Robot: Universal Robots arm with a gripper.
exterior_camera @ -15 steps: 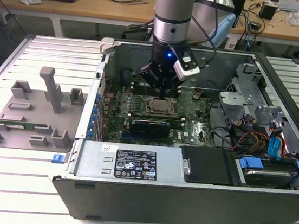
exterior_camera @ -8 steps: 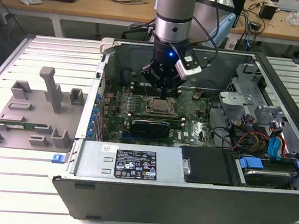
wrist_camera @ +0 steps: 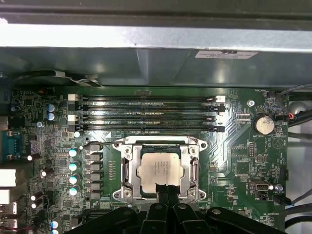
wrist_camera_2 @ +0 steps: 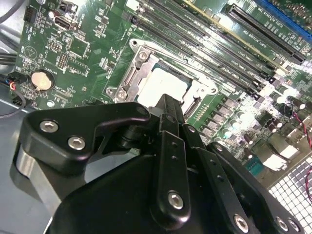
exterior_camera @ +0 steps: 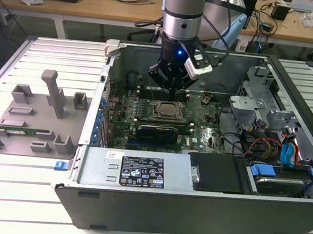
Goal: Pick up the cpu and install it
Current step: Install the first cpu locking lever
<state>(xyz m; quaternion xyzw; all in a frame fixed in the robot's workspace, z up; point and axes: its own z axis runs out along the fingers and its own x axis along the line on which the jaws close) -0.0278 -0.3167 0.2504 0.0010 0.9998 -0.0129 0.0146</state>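
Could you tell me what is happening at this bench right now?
A robot arm's gripper hangs inside an open computer case, just above the motherboard. The cpu lies flat in the socket frame. The jaws look closed together, with their tips at the cpu's edge rather than gripping it.

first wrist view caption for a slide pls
Gripper tip at the edge of the cpu lying in its socket frame

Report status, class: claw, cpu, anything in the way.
Claw shut, tip at cpu edge. Cpu lying flat in socket. No obstruction seen.
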